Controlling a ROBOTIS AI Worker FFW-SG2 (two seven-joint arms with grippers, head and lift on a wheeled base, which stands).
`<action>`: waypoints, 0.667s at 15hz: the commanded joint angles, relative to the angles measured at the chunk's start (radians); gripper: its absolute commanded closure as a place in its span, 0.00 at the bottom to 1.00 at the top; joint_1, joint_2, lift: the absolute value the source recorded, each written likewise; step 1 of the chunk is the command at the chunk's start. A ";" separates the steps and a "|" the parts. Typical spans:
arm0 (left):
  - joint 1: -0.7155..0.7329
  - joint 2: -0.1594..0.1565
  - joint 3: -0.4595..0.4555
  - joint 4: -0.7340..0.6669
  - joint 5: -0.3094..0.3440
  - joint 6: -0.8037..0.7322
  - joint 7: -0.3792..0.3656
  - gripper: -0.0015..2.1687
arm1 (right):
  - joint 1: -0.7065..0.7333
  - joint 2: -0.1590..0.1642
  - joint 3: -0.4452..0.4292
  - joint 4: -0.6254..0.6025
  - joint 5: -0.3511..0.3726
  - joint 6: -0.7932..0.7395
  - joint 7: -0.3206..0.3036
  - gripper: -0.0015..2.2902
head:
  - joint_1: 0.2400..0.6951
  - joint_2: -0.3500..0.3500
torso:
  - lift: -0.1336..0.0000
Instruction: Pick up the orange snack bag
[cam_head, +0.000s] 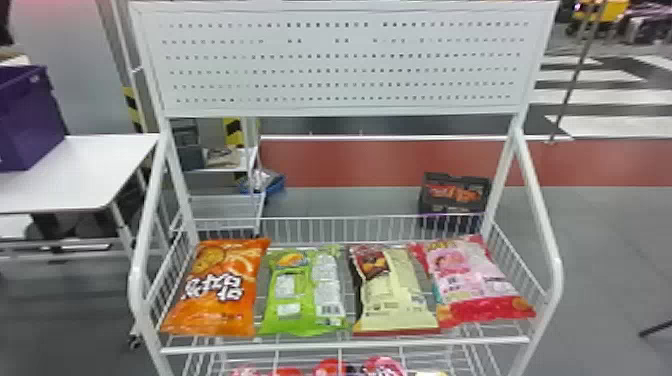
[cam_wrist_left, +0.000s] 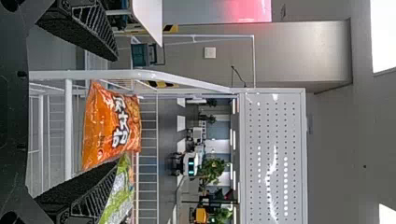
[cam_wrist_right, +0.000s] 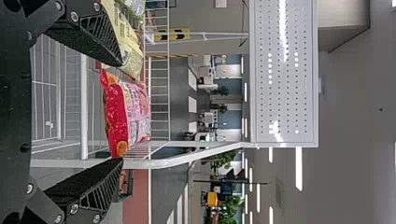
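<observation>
Ahead of both tools stands a white display rack (cam_head: 345, 60), its wire basket (cam_head: 345, 345) holding four snack bags. Far left of the left tool (cam_wrist_left: 116, 109), a purple bin (cam_head: 30, 120) sits on a white bench (cam_head: 75, 175), contents hidden. Beyond the rack, ahead of the right tool (cam_wrist_right: 122, 112), a dark crate (cam_head: 430, 206) holds orange-red packets (cam_head: 452, 193). In the basket, the orange snack bag (cam_head: 220, 285) lies ahead of the left tool, just beside a green bag (cam_head: 287, 295); farther right come a cream bag (cam_head: 395, 295) and a pink-and-red bag (cam_head: 472, 280). Both tools stand open and empty. The orange bag should be light, soft and puffed, with slick film and crushable contents. The left tool would best take its plump middle from both sides, squeezing gently, since the thin end seams give little purchase.
</observation>
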 joint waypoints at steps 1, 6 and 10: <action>0.000 -0.001 0.000 0.000 0.001 0.000 0.000 0.04 | 0.000 0.000 0.000 0.000 -0.001 0.000 0.000 0.08 | 0.57 0.50 | 1.00; 0.002 0.000 0.000 -0.002 0.001 0.000 0.000 0.04 | 0.002 0.000 0.000 -0.002 -0.001 0.000 0.000 0.08 | 0.57 0.50 | 1.00; 0.002 0.002 0.000 0.000 0.005 0.003 -0.005 0.04 | 0.003 0.000 0.002 -0.002 -0.001 -0.003 0.000 0.08 | 0.57 0.50 | 1.00</action>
